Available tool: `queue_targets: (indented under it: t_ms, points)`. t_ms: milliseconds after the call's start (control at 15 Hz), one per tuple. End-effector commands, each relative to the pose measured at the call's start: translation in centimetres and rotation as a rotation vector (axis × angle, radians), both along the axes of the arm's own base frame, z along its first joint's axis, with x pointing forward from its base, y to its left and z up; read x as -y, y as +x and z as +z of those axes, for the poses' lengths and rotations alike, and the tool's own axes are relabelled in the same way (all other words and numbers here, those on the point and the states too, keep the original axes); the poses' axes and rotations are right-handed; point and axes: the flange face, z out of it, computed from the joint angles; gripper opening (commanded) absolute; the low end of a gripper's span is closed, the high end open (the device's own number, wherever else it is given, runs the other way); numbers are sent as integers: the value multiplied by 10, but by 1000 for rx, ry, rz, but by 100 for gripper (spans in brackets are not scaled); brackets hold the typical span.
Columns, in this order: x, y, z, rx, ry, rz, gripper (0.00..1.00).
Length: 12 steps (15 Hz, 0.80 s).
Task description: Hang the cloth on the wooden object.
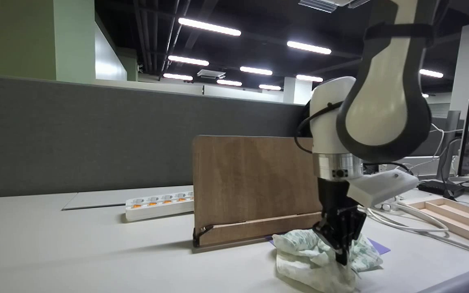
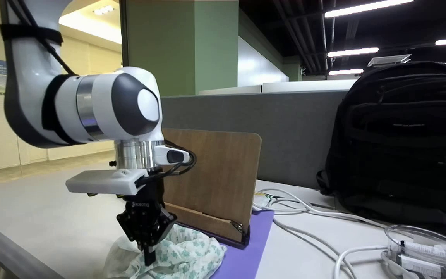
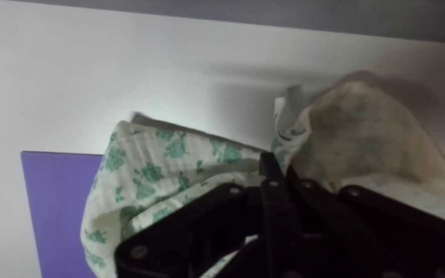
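Observation:
The cloth, whitish with a green leaf pattern, lies crumpled on the table in front of the wooden object, in both exterior views and in the wrist view. Part of it lies over the purple sheet. The wooden object is a brown board standing slightly tilted with a ledge at its base, in both exterior views. My gripper points down into the cloth in both exterior views. In the wrist view its fingertips are closed with a fold of cloth pinched between them.
The purple sheet lies flat under the board's end. A white power strip lies behind the board. White cables, a clear container and a black backpack are on the table. Light wooden slats lie at the side.

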Motion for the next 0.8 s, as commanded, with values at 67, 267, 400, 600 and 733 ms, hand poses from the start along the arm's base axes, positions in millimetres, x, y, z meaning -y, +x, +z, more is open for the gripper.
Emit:
queue_targets:
  t_ms: [67,267,400,600,733]
  points:
    - [-28,36,51,43,40,-16,0]
    - [-41,73,105,115,47,-28,0]
    - [-46,99,141,170,42,-41,0]
    - [-58,132,201,254,22,-55,0]
    - [-62,149,231,286,0,-77,0]
